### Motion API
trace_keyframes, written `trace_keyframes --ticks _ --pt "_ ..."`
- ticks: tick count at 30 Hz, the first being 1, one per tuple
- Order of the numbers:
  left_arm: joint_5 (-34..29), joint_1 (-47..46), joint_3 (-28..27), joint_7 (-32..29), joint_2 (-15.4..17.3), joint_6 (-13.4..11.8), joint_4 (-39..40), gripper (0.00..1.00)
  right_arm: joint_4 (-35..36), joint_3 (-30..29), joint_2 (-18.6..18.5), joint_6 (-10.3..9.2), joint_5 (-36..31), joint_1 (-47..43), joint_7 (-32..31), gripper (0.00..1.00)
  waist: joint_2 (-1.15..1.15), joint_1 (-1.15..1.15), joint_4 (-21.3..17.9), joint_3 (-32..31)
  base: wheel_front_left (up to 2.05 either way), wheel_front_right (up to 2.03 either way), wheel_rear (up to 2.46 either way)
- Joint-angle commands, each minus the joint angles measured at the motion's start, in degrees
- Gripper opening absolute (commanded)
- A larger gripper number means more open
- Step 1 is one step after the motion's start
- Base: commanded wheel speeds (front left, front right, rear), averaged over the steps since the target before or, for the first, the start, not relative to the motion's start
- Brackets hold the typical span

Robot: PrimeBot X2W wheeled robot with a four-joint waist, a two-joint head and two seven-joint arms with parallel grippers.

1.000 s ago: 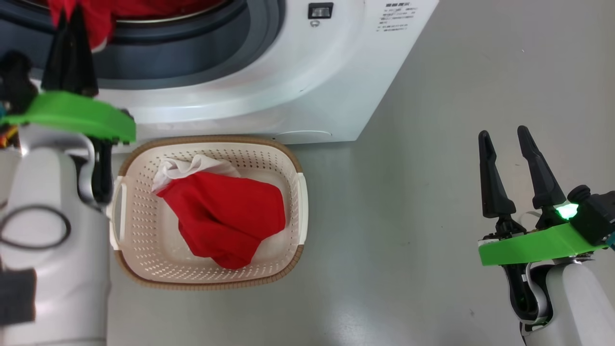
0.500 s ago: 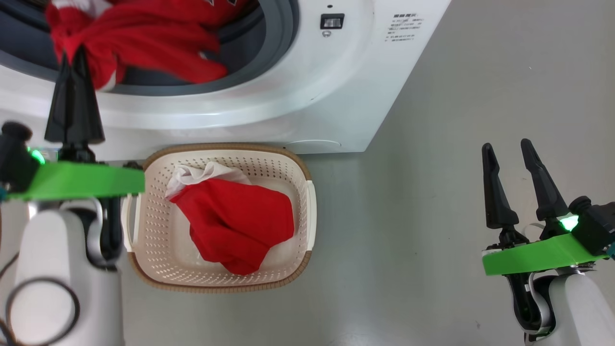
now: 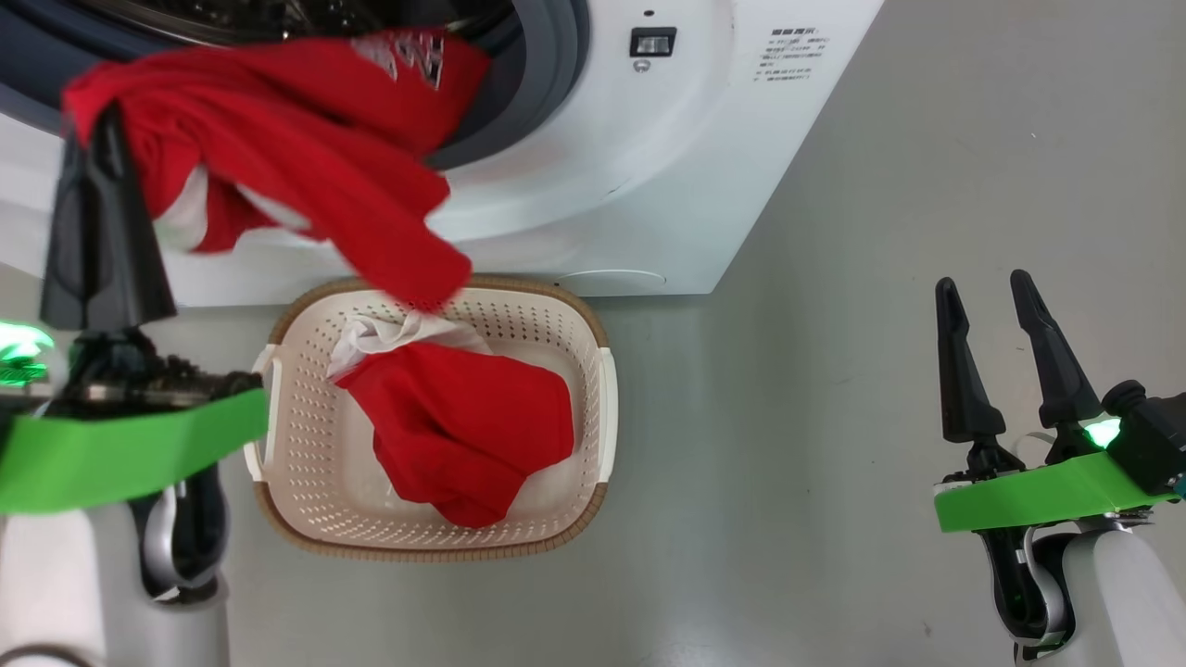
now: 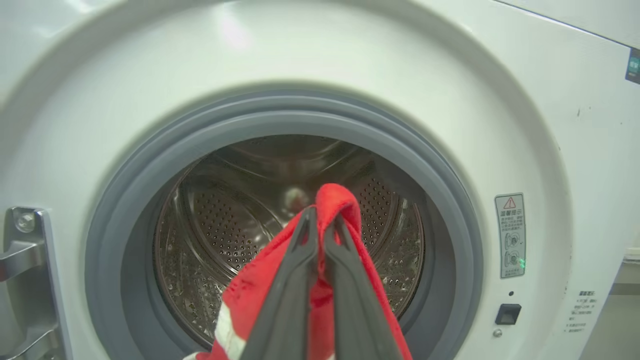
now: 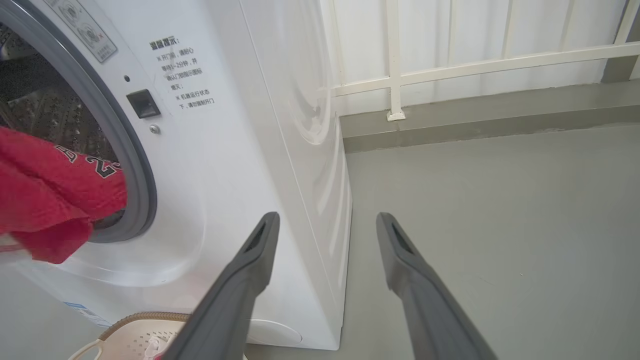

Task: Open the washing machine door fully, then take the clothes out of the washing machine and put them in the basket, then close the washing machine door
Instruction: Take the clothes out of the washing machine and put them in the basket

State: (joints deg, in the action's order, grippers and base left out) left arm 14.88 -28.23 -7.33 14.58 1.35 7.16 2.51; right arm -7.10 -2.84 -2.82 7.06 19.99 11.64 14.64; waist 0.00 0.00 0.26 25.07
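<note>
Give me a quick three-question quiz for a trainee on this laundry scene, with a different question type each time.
1. True or false: the left tool is shut on a red garment.
2. Multiple choice: the right tool is A) open, holding nothing; B) shut on cloth; C) shut, holding nothing.
3. Fill in: a second garment lies in the ___.
Key: 1 true; 2 A; 3 basket.

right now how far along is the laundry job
Done: the washing machine's drum stands uncovered and one red garment lies in the basket. In hand: the left gripper is shut on a second red garment, at the drum mouth. Left: dropping it in, closing the door. The right gripper is open.
</note>
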Motion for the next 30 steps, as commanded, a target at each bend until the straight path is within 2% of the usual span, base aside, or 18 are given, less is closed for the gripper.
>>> trace_keyframes --ticks 1,5,11,30 --pt "0.26 1.16 -1.80 0.41 1.55 0.32 2.53 0.00 1.30 1.26 -0.06 0.43 -0.67 -0.80 0.36 1.00 0.00 0.00 -0.02 0.04 0.00 0.00 0.00" --pt "1.02 2.08 -2.00 0.41 1.54 0.21 5.91 0.00 1.36 1.21 -0.06 0.43 -0.64 -0.67 0.36 1.00 0.00 0.00 -0.03 0.23 0.00 0.00 0.00" --pt "0.98 3.35 -0.38 0.41 1.54 -0.19 3.35 0.00 1.33 1.30 -0.06 0.43 -0.51 -0.46 0.36 1.00 0.00 0.00 -0.07 0.50 0.00 0.00 0.00" --pt "-0.05 3.91 4.81 0.41 1.53 0.29 -18.87 0.00 1.97 1.63 -0.06 0.43 0.22 1.63 0.36 1.00 0.00 0.00 -1.51 4.99 0.00 0.00 0.00"
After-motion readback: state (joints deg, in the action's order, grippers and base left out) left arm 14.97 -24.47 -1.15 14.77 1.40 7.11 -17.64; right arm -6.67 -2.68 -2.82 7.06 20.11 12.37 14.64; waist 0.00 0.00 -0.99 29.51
